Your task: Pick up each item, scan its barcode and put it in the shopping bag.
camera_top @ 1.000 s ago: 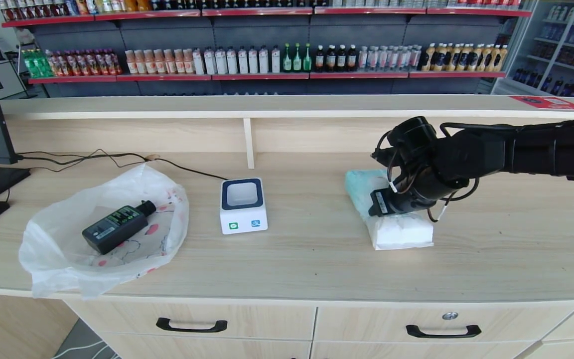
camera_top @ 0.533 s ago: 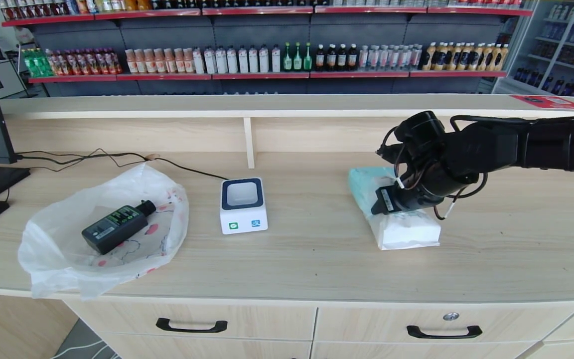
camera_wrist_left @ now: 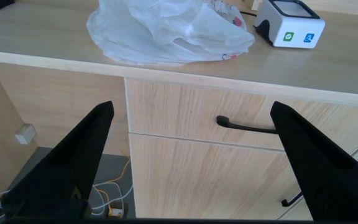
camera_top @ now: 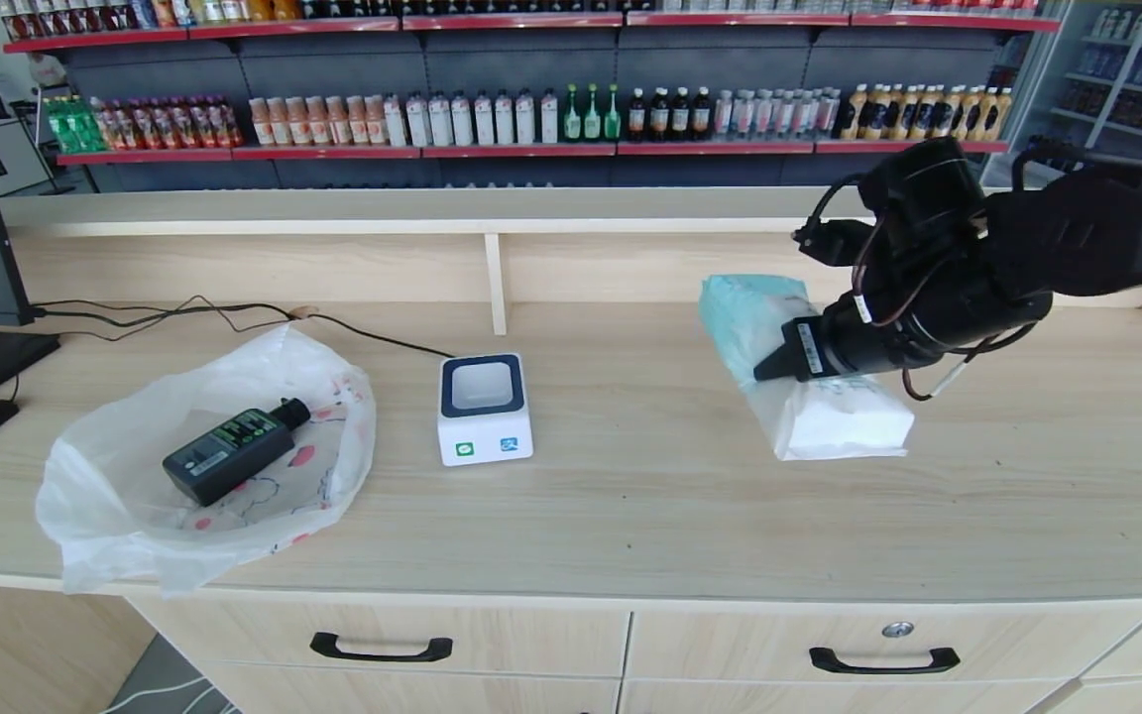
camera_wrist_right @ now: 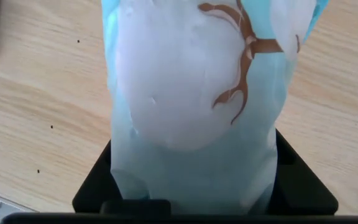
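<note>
Teal-white plastic tissue pack (camera_top: 834, 418) — soft, pillowy — between right fingers (camera_top: 777, 365)

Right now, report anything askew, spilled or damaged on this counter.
Nothing is spilled or damaged. The shopping bag lies slumped, its rim drooping over the counter's front edge, with a dark bottle on its side inside. The tissue pack is held tilted in the right gripper.

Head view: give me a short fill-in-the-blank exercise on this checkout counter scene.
The tool shut on the white-and-teal soft plastic pack belongs to the robot's ____ arm. The dark green flat bottle with a black cap lies inside the translucent white plastic ____. The white cube-shaped scanner stands between that bag and the ____. Missing words: right; bag; pack.
</note>
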